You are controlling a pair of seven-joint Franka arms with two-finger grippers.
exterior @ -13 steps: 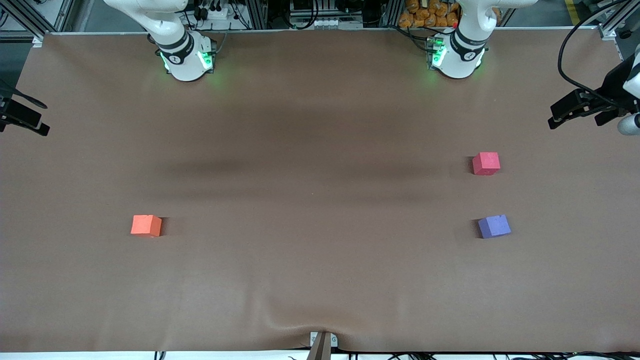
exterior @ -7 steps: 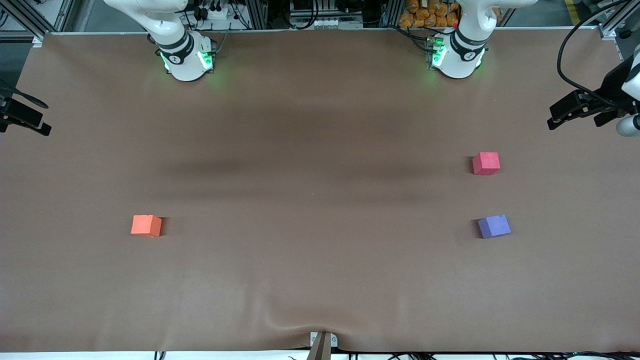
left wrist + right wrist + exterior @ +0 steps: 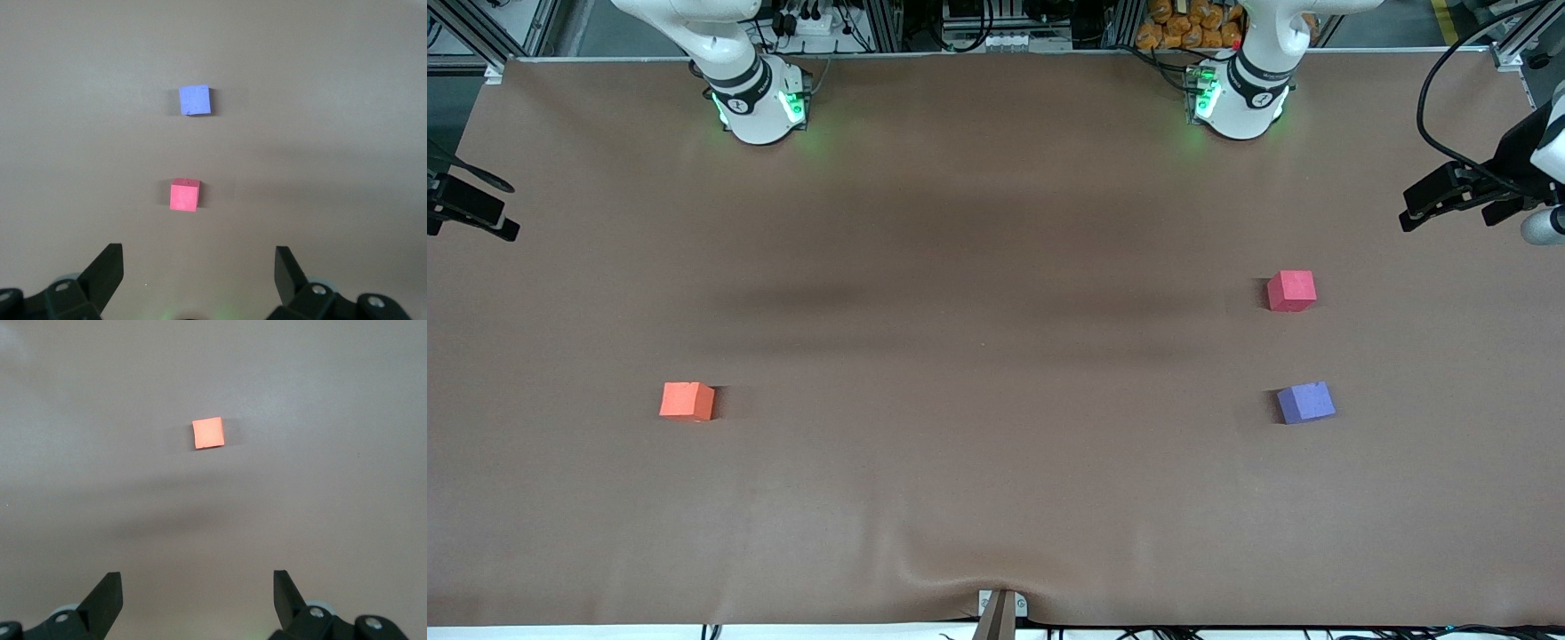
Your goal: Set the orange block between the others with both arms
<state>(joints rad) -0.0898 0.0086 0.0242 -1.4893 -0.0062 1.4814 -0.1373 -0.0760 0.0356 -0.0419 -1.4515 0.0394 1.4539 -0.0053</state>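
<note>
Orange block (image 3: pixel 687 401) sits alone on the brown bench (image 3: pixel 996 498) toward the right arm's end, well apart from the other two cubes. Pinkish-red cube (image 3: pixel 1291 291) and purple-blue cube (image 3: pixel 1305 402) sit toward the left arm's end, purple-blue one nearer the front camera edge, bare gap between them. Left gripper (image 3: pixel 198 263) up in the air over the bench edge at the left arm's end, fingers (image 3: pixel 107 267) spread wide, holding nothing. Right gripper (image 3: pixel 197 587) up over the bench edge at the right arm's end, fingers (image 3: pixel 105 590) spread wide, empty, orange block in its wrist view. No block touched.
</note>
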